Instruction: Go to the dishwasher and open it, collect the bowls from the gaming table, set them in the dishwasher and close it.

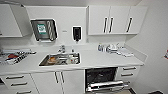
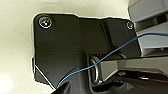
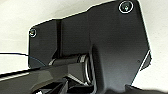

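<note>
The dishwasher [image 1: 105,86] sits under the white counter, right of the sink. Its brushed-steel door is tipped outward at the top, and the dark inside [image 1: 98,75] shows above it. The bar handle runs along the door's upper edge. The bowls and the gaming table are out of view. In both wrist views the robot's dark plate hangs over a pale floor, and a thin blue cable crosses the left wrist view.
A steel sink [image 1: 60,59] with several items in it is set into the counter [image 1: 100,60]. A dish rack [image 1: 12,56] stands at the left and bottles and cloths [image 1: 112,48] at the back right. Cupboard doors on the left and drawers on the right flank the dishwasher. A side wall closes the right.
</note>
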You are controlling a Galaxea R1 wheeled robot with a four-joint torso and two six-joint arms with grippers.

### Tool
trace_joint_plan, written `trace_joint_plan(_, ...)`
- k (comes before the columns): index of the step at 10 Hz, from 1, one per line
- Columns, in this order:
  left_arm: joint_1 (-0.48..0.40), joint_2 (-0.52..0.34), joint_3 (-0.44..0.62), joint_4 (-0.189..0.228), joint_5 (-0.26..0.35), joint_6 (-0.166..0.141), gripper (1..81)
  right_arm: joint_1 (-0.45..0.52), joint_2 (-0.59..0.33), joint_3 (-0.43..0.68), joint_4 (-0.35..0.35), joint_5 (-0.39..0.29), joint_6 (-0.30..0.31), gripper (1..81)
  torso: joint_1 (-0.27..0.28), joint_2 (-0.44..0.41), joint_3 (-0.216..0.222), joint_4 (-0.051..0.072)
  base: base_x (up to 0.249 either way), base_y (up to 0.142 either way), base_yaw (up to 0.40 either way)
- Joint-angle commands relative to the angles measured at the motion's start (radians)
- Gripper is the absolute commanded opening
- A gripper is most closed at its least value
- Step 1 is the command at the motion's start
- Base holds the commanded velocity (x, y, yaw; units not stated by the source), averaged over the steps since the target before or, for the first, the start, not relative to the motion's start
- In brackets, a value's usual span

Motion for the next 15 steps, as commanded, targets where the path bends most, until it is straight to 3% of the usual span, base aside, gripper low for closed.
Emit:
trace_joint_plan(1,-0.039,-0.006,0.004,0.008,0.056,0.008,81.1,0.041,0.003,0.002,-0.008,-0.053,-0.003,81.1,0.000,0.000,0.000,0.000,0.000,0.000,0.000)
trace_joint_plan(6,-0.039,0.037,-0.086,0.015,0.072,0.010,81.1,0.039,0.004,0.002,-0.010,-0.053,-0.006,81.1,0.000,0.000,0.000,0.000,0.000,0.000,0.247)
trace_joint_plan(15,-0.039,0.036,-0.100,0.017,0.071,0.010,81.1,0.029,0.012,-0.012,-0.008,-0.061,-0.004,81.1,0.000,0.000,0.000,0.000,0.000,0.000,0.350)
